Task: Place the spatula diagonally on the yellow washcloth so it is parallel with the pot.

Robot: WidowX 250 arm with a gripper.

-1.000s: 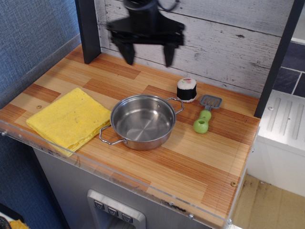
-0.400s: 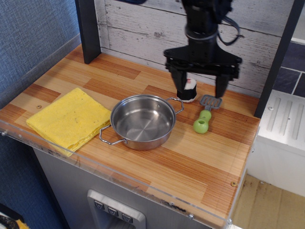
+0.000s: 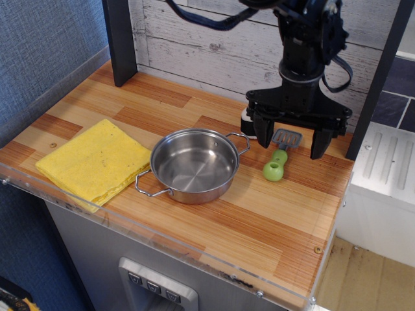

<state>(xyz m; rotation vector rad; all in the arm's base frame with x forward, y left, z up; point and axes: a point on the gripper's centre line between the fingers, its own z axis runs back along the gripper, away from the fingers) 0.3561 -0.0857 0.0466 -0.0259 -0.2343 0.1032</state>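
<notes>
Your gripper hangs with its two fingers spread wide apart, and nothing is between them yet. The spatula lies flat on the table, and in the picture it shows in the gap between the fingers: the grey slotted head is just under the gripper body, and the green handle runs out from there toward about 7 o'clock and ends in the round knob. So the spatula's long axis goes from about 1 o'clock (head) to 7 o'clock (knob).

The line from one finger to the other goes nearly from 9 to 3 o'clock, so it crosses the handle almost at a right angle. I judge this is a good alignment for closing on the handle, but you still need to come down, and how high the fingertips are above the table I cannot tell from this one view.

The sushi roll stands at about 10 o'clock from the spatula head, partly hidden behind the finger on the left in the picture, so watch that finger when you descend.

The pot sits at 9 o'clock from the spatula, close by. The yellow washcloth lies beyond the pot in the same 9 o'clock direction, well apart from the gripper, so the carry will probably have to pass over the pot.
</notes>
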